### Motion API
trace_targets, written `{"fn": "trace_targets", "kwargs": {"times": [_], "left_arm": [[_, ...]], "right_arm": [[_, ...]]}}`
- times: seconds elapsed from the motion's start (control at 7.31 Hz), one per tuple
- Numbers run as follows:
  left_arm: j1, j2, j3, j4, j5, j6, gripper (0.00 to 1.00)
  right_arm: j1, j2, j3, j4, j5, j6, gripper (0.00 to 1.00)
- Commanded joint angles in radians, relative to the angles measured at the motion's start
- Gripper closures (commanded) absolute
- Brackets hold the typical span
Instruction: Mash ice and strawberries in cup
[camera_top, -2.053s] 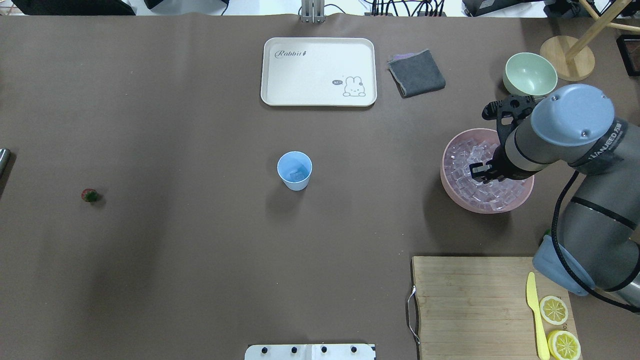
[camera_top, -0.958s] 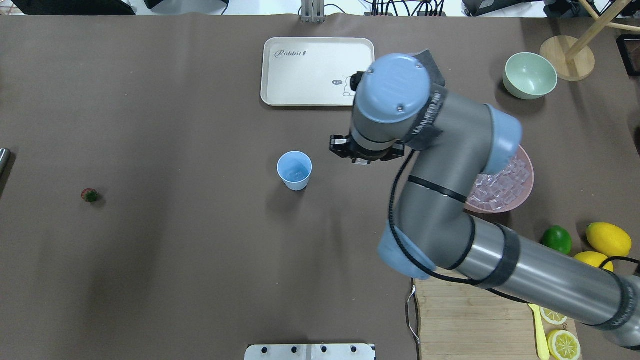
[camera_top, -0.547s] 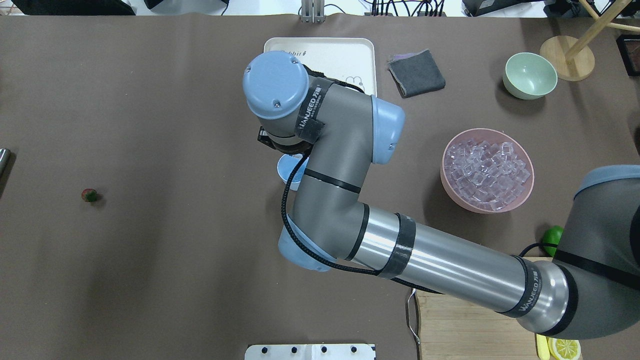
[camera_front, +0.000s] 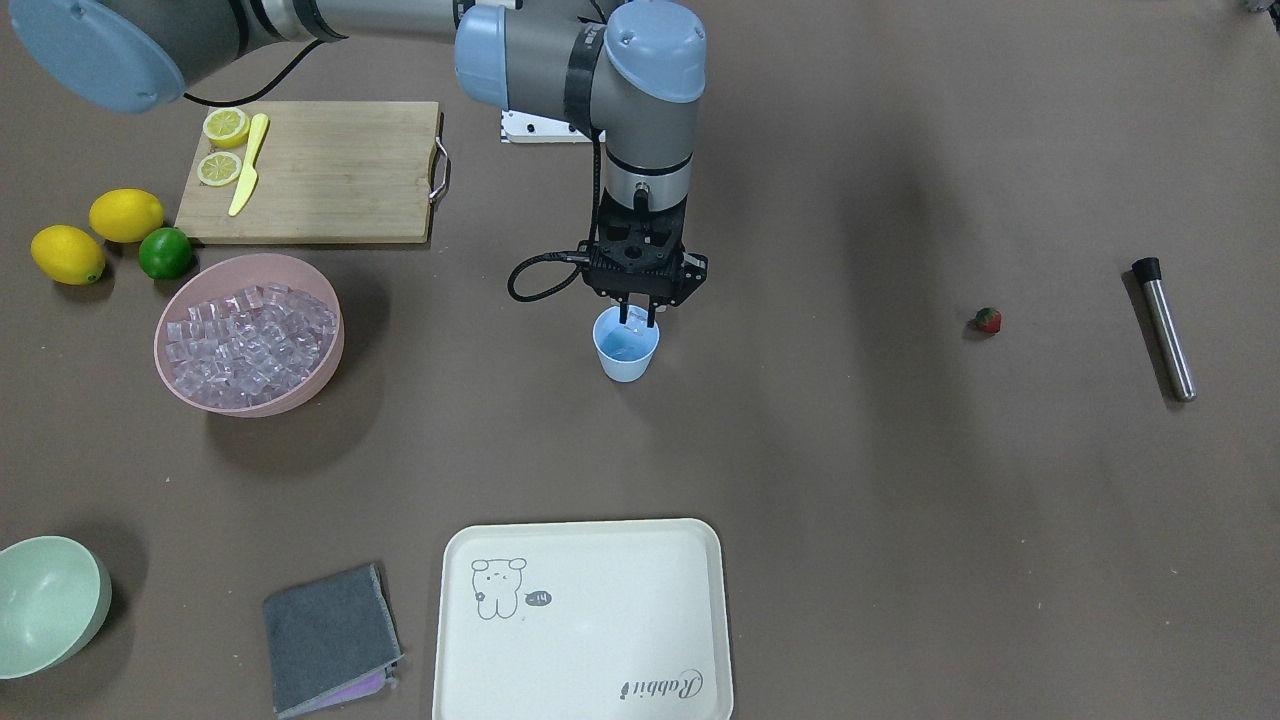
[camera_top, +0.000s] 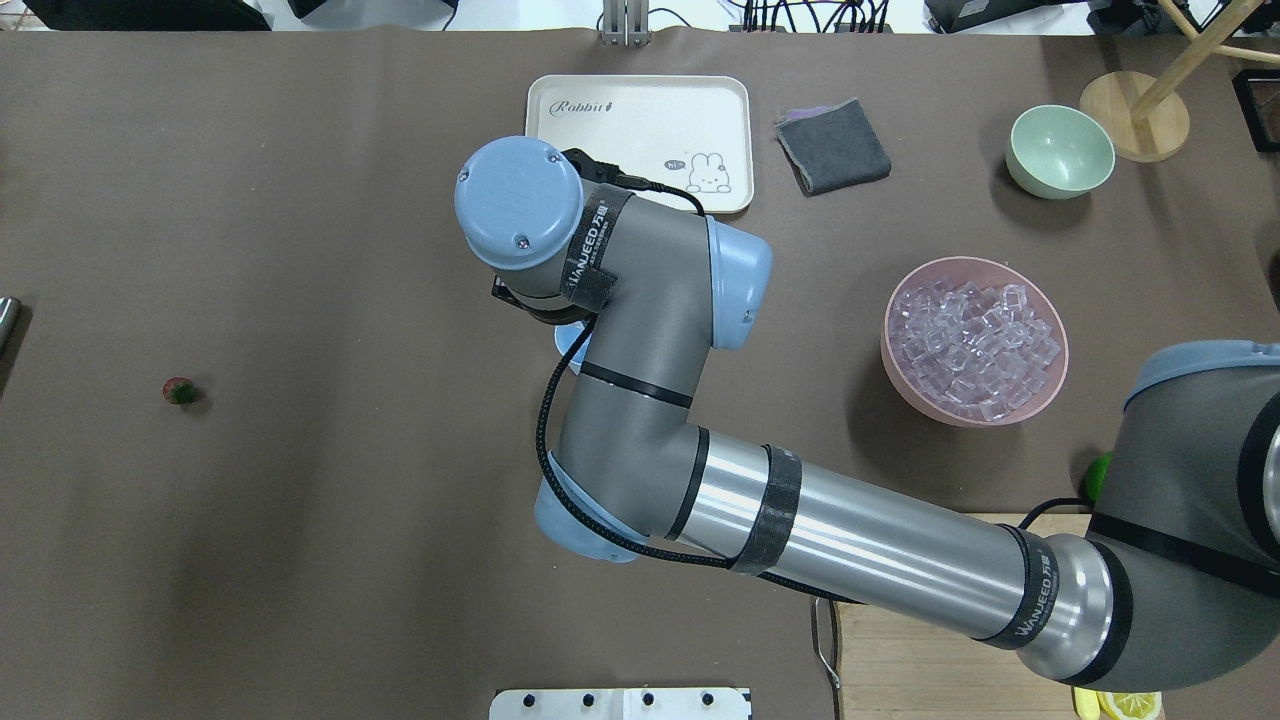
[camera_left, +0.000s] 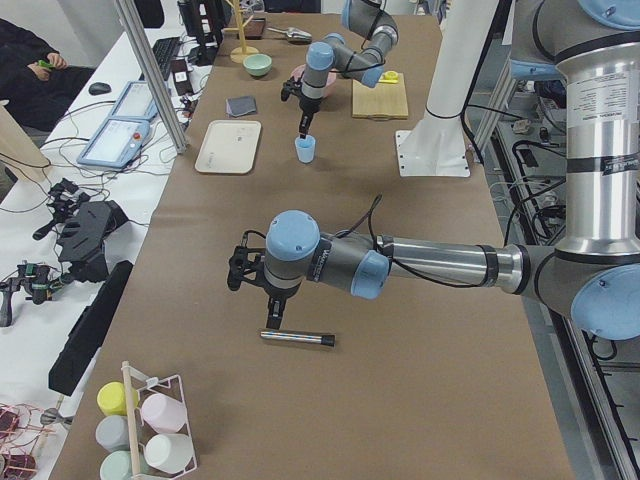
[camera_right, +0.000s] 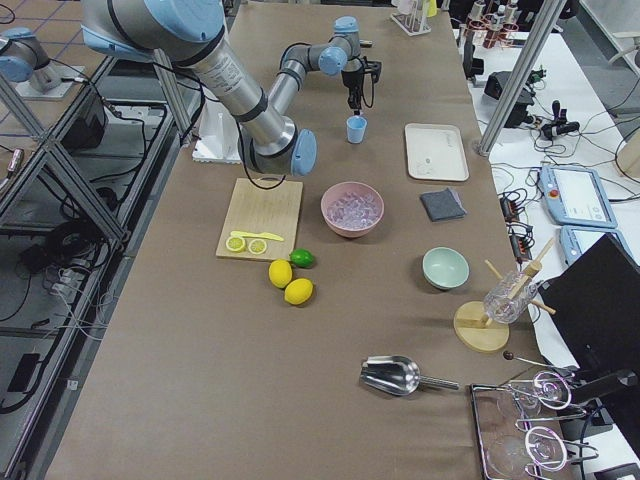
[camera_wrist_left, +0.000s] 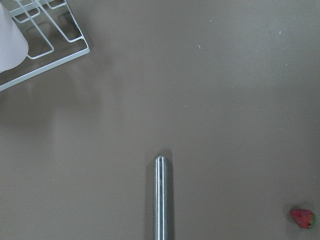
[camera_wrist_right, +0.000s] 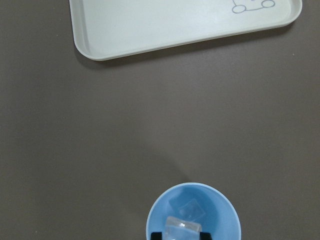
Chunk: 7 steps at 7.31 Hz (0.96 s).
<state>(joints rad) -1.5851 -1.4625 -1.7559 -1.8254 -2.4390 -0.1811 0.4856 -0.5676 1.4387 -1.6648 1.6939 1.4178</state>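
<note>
1. Right gripper (camera_front: 638, 318): its pads (camera_wrist_right: 156, 235) are closed on one ice cube (camera_wrist_right: 182, 228).
2. Cup (camera_wrist_right: 194, 212): sits directly beneath those fingertips, with one loose cube (camera_wrist_right: 186, 206) on its floor.
3. Pink bowl (camera_front: 318, 385): well off to one side of the fingers and heaped with spare ice (camera_front: 245, 335).
4. Strawberry (camera_front: 988, 320): lies on the table far to the fingers' other side, well apart from the cup.
5. Muddler (camera_front: 1165, 335): lies flat beyond the strawberry. The left gripper (camera_left: 272, 322) hangs over it, and you cannot tell whether its fingers are open or closed.

Progress, as you may judge it: the ice is partly loaded, the strawberry is not yet in the cup, and mashing has not begun.

Views: the right wrist camera best shows you the gripped cube and the cup's contents. In the overhead view the arm hides nearly all of the cup. The left wrist camera shows the muddler and strawberry but no fingers.
</note>
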Motion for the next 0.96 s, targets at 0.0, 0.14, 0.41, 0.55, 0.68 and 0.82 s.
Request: {"fn": "trace_targets", "kwargs": {"times": [0.0,0.14,0.41,0.55,0.68,0.82], "left_arm": [[-0.001,0.001,-0.001,0.000,0.000,0.003,0.02],[-0.001,-0.001,-0.001,0.000,0.000,0.002,0.02],[-0.001,0.001,-0.005,0.002,0.000,0.002,0.02],[-0.004,0.002,-0.013,0.000,-0.001,0.002,0.02],[-0.012,0.002,-0.013,0.002,-0.008,0.002,0.02],[-0.016,0.002,-0.017,0.002,-0.018,-0.001,0.02]], "right_arm": [[0.004,-0.035,0.037,0.016,-0.002,-0.008,0.01],[0.013,-0.122,0.161,-0.010,0.006,-0.019,0.01],[0.078,-0.292,0.339,-0.018,0.047,-0.173,0.02],[0.109,-0.369,0.388,-0.012,0.084,-0.244,0.02],[0.145,-0.439,0.429,-0.016,0.105,-0.272,0.08],[0.193,-0.522,0.462,-0.007,0.162,-0.299,0.08]]}}
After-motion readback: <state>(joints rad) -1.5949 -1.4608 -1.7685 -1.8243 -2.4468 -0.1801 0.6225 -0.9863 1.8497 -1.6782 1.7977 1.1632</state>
